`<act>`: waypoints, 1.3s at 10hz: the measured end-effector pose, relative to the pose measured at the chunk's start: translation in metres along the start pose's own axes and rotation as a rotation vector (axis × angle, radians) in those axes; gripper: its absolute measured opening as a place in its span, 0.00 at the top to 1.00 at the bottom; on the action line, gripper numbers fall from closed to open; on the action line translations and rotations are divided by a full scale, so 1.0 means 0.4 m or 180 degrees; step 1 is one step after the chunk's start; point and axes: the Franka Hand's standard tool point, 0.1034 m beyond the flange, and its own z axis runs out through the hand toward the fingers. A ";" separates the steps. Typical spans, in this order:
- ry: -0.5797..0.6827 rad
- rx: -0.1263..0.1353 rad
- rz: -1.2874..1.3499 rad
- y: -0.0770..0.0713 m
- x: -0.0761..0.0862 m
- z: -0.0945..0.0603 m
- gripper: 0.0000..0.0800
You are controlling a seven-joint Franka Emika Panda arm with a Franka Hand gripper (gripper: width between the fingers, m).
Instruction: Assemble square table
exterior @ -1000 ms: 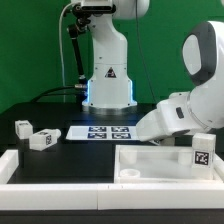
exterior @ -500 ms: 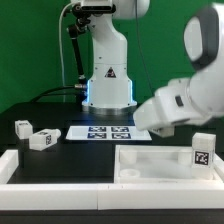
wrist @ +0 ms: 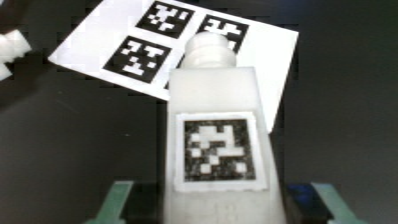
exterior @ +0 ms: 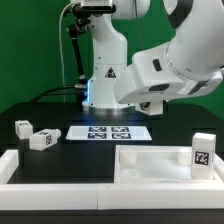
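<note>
Plainly the step in hand is carrying one leg toward the top. In the wrist view the gripper (wrist: pixel 217 205) is clamped on a white held leg (wrist: pixel 217 110). Its teal fingers (wrist: pixel 121 205) press the two flanks beside the leg's square tag, and the narrower stub end points away from the wrist, out over the marker board (wrist: pixel 151 45). From the exterior view the arm hangs high above the black table (exterior: pixel 60 112). The hand is mostly tucked under the forearm, so only the held leg's white end can be made out from that side. The table top (exterior: pixel 150 168) lies rimmed face up at the front, toward the exterior view's right, well apart from the arm. An upright leg (exterior: pixel 201 152) stands at its near corner on that side; whether it is already screwed in or only standing just behind the rim I cannot tell. Two more parts, the first loose leg (exterior: pixel 22 127) and the second loose leg (exterior: pixel 42 139), lie on their sides at the exterior view's left, near the marker board, and the rail (exterior: pixel 40 165) runs along the front. By my reading, most of the assembly is not yet done. The next move calls for swinging the held leg across to a free corner of the table top and turning it so the stub faces down. It must then be lined up squarely over the corner before lowering and twisting, since a tilted entry would likely jam or push the top aside.
</note>
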 end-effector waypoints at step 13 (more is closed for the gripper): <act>0.3004 0.0443 0.0100 0.185 0.045 -0.302 0.64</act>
